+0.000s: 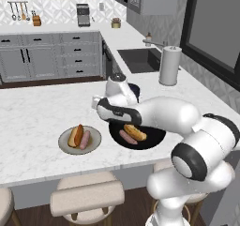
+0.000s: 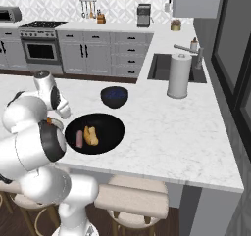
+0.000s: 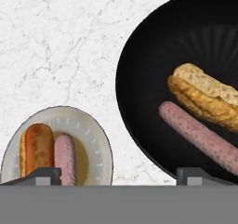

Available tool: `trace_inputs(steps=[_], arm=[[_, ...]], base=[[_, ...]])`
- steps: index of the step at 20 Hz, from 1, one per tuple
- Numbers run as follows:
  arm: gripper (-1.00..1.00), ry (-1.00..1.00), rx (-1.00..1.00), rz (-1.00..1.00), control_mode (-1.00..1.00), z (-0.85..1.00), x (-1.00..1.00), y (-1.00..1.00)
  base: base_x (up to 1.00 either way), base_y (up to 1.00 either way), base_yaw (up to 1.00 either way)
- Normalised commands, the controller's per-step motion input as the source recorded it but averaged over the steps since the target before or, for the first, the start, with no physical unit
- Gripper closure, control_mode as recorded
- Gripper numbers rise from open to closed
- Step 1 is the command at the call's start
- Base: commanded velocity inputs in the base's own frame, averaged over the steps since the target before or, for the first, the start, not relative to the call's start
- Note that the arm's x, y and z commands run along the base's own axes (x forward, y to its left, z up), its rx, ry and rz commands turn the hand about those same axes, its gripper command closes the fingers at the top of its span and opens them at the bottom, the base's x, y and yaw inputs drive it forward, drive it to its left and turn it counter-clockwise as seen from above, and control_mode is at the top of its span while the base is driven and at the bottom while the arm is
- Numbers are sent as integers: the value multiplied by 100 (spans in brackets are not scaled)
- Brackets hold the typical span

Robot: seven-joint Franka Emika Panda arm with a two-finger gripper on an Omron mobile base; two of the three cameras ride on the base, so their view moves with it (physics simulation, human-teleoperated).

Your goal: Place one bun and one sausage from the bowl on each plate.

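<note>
Grey-rimmed plate [image 3: 100, 144] already has its bun and sausage, so that half's done. End effector [image 3: 118, 176] is released, empty; next grab the small dark bowl.

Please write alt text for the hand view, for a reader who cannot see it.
A wide black plate on a white marble counter holds one bun and one sausage. Beside it, a grey-rimmed plate already carries a bun and sausage side by side.
</note>
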Motion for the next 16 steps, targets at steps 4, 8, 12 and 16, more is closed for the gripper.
trace_inputs(steps=[4, 8, 12, 16], arm=[[-100, 13, 0, 0, -100, 47, 0, -100], [-100, 19, -1, 8, -100, 4, 0, -100], [-100, 27, -4, 20, -100, -21, 0, -69], [-100, 30, -4, 30, -100, -72, 21, -20]], base=[[0, 0, 0], [0, 0, 0], [0, 0, 0], [0, 0, 0]])
